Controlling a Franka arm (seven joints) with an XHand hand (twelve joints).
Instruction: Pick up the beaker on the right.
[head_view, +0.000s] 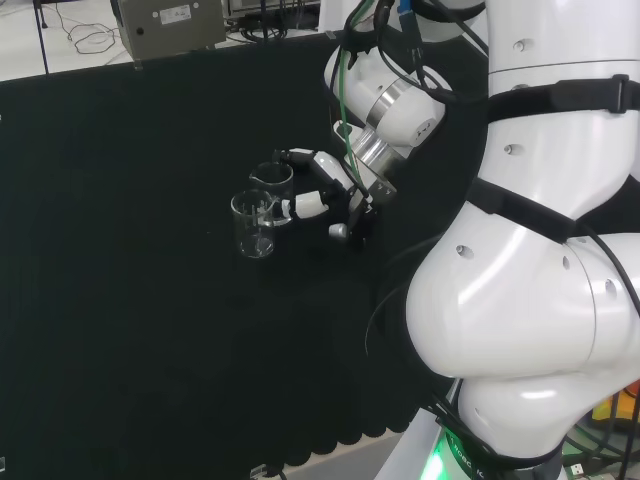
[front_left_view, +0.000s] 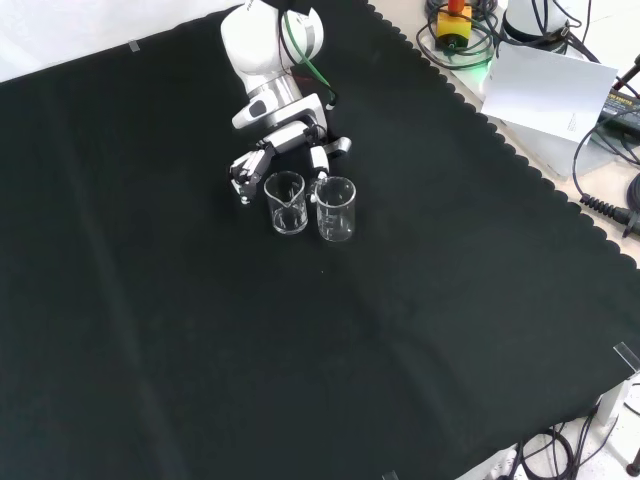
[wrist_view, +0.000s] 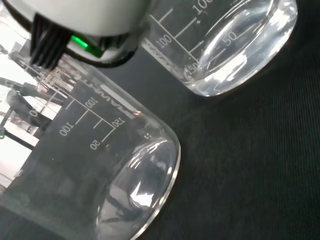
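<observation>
Glass beakers positioned side by side on black cloth (front_left_view: 450, 300), hand adjacent.
In the front view, the right beaker (front_left_view: 336, 208) stands upright just beside the left beaker (front_left_view: 286, 203); the hand (front_left_view: 285, 150) is placed behind both, fingers relaxed, nothing gripped.

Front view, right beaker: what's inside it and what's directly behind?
The right beaker looks empty, with black cloth showing through the clear glass. Just behind it is the hand, one fingertip at its rim. Whether fingers touch the far wall cannot be seen.
</observation>
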